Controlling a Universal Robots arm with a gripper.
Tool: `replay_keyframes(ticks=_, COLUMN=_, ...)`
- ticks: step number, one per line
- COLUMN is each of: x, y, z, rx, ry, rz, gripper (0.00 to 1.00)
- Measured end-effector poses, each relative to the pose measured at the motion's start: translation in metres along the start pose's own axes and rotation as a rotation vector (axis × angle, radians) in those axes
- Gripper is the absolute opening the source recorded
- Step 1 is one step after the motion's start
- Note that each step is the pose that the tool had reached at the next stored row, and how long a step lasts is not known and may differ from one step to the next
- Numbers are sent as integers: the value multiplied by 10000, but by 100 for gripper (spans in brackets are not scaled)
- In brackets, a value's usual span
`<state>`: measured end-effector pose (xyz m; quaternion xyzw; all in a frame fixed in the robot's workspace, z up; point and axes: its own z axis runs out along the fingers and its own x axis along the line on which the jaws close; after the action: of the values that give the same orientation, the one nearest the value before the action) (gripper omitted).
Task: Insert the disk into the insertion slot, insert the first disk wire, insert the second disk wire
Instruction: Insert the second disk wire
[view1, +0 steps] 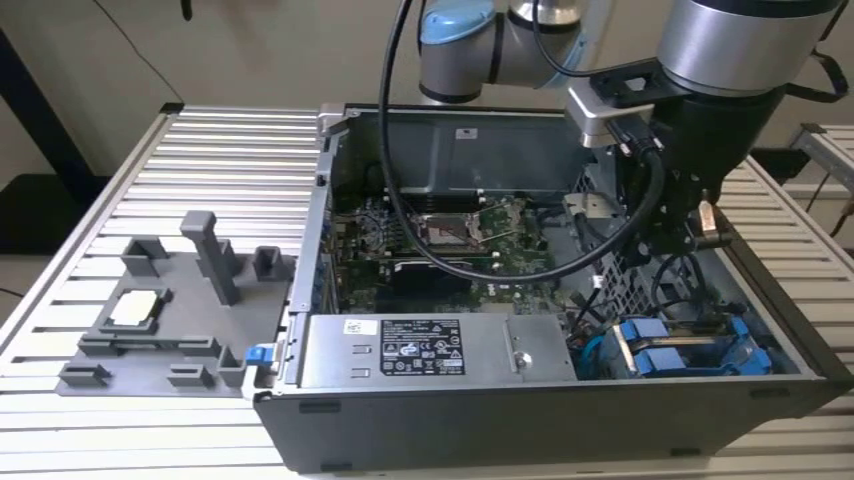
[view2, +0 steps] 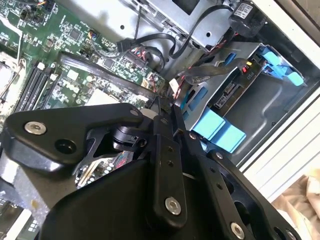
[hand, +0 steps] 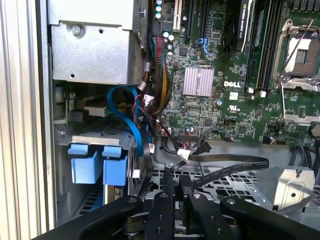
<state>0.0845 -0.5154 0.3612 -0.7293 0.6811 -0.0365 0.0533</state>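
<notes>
Claw (hand: 175, 184) pressed together among black cables (hand: 235, 161); one gripped by its end. Disk (hand: 87, 169) seated in insertion slot (view2: 270, 100), mostly hidden.

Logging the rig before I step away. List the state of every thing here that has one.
computer case: open, side panel off.
disk: seated in the insertion slot, blue tabs facing out.
claw: shut, down inside the case holding a black flat cable.
black flat cable: end between the claw's fingertips, the rest looping over the perforated metal.
processor socket: uncovered, no cooler on it.
</notes>
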Motion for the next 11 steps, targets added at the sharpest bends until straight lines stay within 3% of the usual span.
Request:
replay_keyframes(ticks=4, x=17, y=-3, z=-1, rx=-4, ry=1, rz=0, gripper=16)
replay_keyframes(ticks=11, x=257, y=-42, z=3, rx=-116, ry=-8, rz=3, gripper=16)
